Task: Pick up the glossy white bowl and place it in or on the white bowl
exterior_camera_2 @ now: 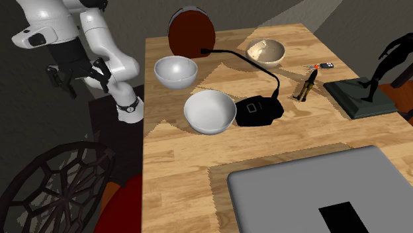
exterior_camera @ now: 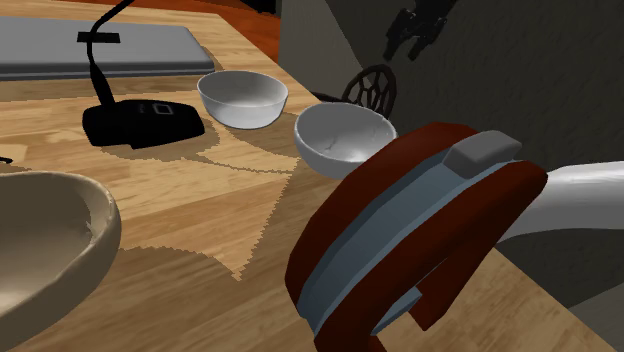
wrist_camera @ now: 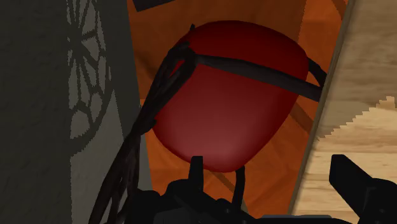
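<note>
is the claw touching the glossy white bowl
Apart. The second exterior view shows the black two-finger claw hanging beyond the edge of the light wooden table, with bare tabletop between it and the glossy white round bowl.

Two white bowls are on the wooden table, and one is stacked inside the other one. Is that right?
No, they are not stacked. The white bowl beside the black device and the other white bowl stand apart on the wooden table, each on its own. The second exterior view shows this.
</note>
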